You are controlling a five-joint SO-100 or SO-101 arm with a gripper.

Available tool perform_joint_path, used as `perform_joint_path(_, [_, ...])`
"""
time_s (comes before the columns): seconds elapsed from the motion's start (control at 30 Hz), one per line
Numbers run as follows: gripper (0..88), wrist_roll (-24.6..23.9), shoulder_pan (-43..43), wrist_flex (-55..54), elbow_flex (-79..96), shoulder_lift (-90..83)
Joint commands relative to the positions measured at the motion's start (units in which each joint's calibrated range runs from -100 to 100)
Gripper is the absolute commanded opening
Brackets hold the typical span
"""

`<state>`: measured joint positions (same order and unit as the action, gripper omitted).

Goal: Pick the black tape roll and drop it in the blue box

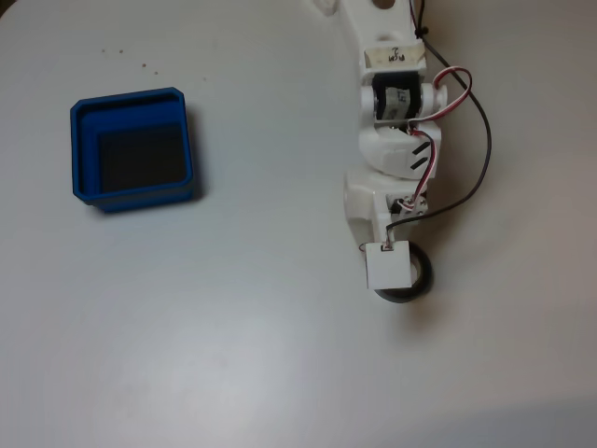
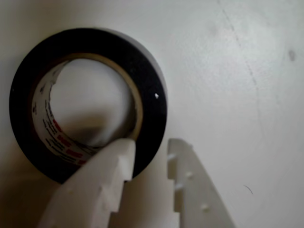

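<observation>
The black tape roll (image 2: 147, 76) lies flat on the white table, its pale core printed with red and black text. In the fixed view the tape roll (image 1: 403, 296) peeks out from under the arm's white wrist block at right of centre. My gripper (image 2: 148, 148) straddles the roll's near wall: the left finger (image 2: 107, 175) reaches into the ring's hole, the right finger (image 2: 190, 180) stands outside with a sliver of table between it and the tape. The jaws are open, not pressing the wall. The blue box (image 1: 131, 100) sits far to the left with a bare dark floor.
The white arm (image 1: 396, 140) with red and black cables comes down from the top right of the fixed view. A wide stretch of bare white table (image 1: 280, 233) lies between roll and box. A few small dark specks dot the table above the box.
</observation>
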<state>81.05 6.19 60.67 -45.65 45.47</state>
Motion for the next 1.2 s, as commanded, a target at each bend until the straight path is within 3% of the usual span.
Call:
perform_joint_path(0.0, [0.9, -0.2, 1.0, 0.2, -4.7, -1.2])
perform_joint_path(0.5, [2.0, -0.1, 1.8, 0.2, -4.4, -1.0])
perform_joint_path(0.8, [13.4, -0.5, 1.8, 0.1, -4.5, -0.9])
perform_joint_path(1.17, [14.2, -0.6, 1.8, -2.5, -4.1, 0.2])
